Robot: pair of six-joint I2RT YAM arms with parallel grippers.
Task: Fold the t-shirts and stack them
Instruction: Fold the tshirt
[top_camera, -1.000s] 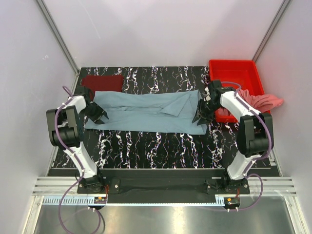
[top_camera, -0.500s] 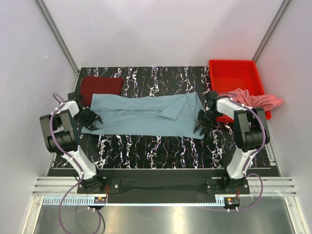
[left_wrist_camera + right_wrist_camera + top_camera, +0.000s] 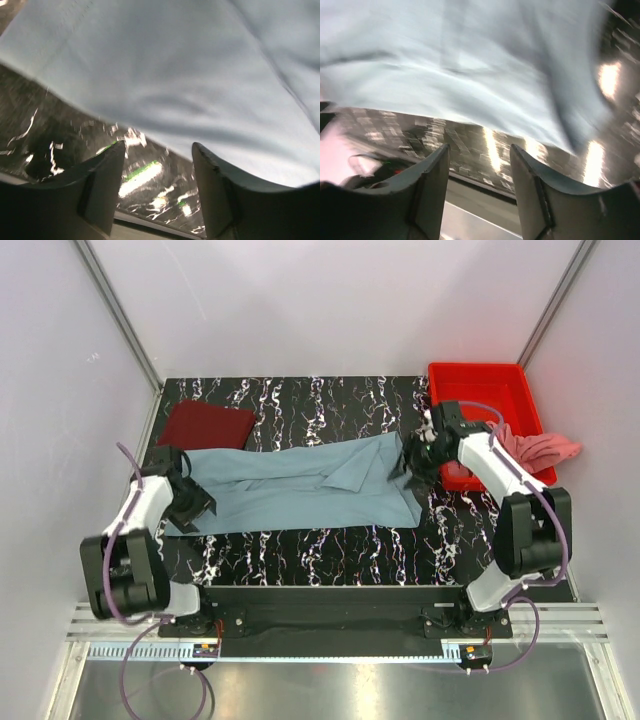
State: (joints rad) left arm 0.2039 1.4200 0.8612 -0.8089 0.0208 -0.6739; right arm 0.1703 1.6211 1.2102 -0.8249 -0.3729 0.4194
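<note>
A dusty grey-blue t-shirt (image 3: 300, 485) lies stretched sideways across the black marbled table, rumpled toward its right end. My left gripper (image 3: 195, 502) is at the shirt's left end. In the left wrist view it (image 3: 157, 150) stands open over bare table, with the cloth (image 3: 175, 75) just beyond the fingertips. My right gripper (image 3: 415, 455) is at the shirt's right end, also open (image 3: 479, 150), the shirt (image 3: 445, 60) ahead of it. A dark maroon t-shirt (image 3: 208, 425) lies folded at the back left. A salmon pink t-shirt (image 3: 540, 445) hangs over the tray's right side.
A red plastic tray (image 3: 480, 380) stands at the back right corner, close behind the right arm. White walls with metal posts close in the table on three sides. The arms' bases sit at the near edge.
Both grippers have opened wider and let the grey-blue shirt's ends down. The left gripper came nearer, the right one stayed near the tray. More of the maroon shirt shows.
</note>
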